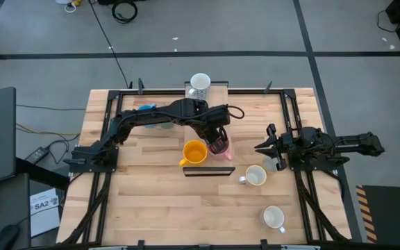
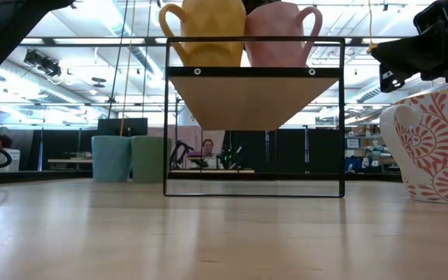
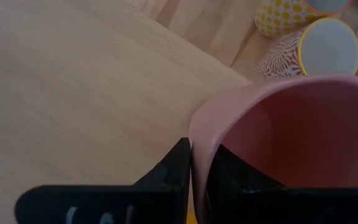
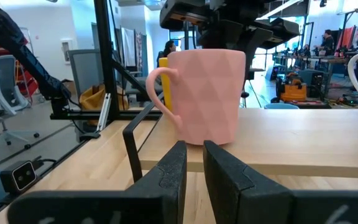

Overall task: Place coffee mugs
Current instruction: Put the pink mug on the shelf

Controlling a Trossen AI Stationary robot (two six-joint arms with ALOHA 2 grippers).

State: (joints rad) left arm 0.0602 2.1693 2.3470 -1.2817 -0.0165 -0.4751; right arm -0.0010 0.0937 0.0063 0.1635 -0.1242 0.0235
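Risk sits first at the left gripper [image 3: 191, 180]: I see its jaws pinching the rim of the pink faceted ceramic mug [image 1: 220, 146], one finger inside, one outside. If I let go while the mug is tilted or its base overhangs the raised wooden shelf on a black wire frame [image 2: 253, 99], I judge it could tip off the edge or knock the orange ceramic mug [image 1: 194, 152] touching it on the same shelf.

The right wrist view shows the pink mug's base resting flat on the shelf board; the left wrist view shows just the rim grip and the mug's inside. The low view shows the blue mug [image 2: 111, 158] and grey-green mug [image 2: 151, 159] standing side by side on the far worktop [image 2: 224, 233]. Overhead, I find three white mugs, [image 1: 255, 176], [image 1: 274, 218] and [image 1: 200, 84], plus the right gripper [image 1: 262, 147], waiting well apart, jaws nearly pressed together and empty.
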